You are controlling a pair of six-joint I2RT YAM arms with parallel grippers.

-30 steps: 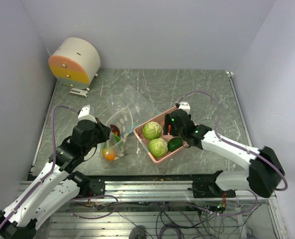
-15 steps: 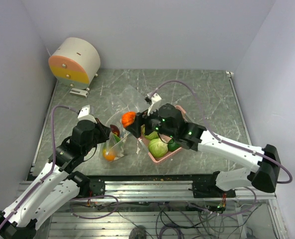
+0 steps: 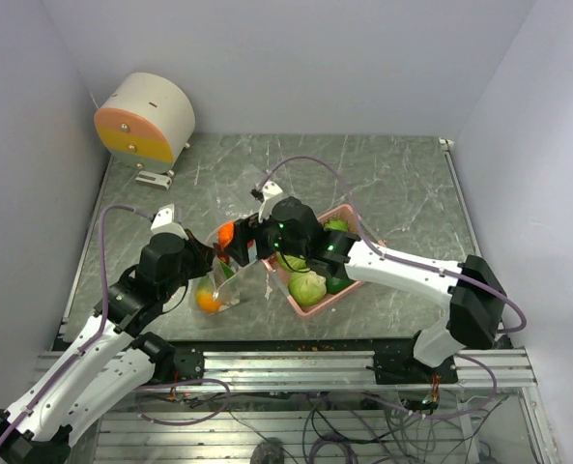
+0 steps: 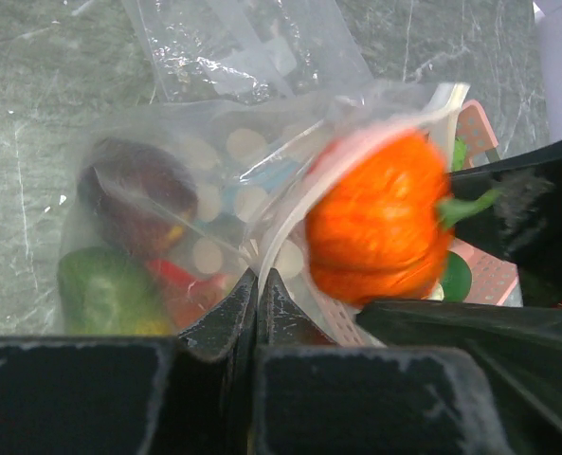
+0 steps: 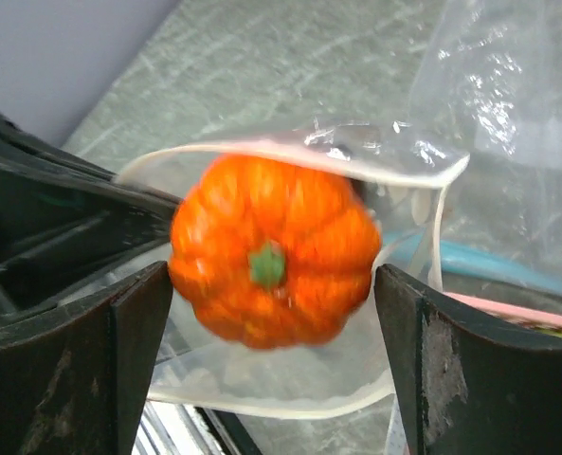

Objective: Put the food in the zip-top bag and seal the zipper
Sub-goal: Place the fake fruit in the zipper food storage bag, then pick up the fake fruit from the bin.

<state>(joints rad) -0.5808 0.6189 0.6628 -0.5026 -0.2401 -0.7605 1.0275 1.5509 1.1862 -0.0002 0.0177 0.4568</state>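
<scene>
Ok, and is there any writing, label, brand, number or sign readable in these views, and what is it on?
No readable text in any view.
zip-top bag: only plain white round dots printed on it, no letters.
round drum at the back of the table: orange and yellow face with a few small marks, too small to read as characters.

left arm (image 3: 93, 372) and right arm (image 3: 402, 273): white shell links, black joint housings, black elbow caps. one lilac cable (image 3: 103, 242) loops off each arm. small green leds (image 3: 284, 229) lit on the right arm's wrist block. left gripper (image 4: 257, 284): matte black fingers, edges scuffed grey. right gripper (image 5: 271, 303): same black fingers, flat inner faces, rims worn pale. black bases (image 3: 165, 358).
</scene>
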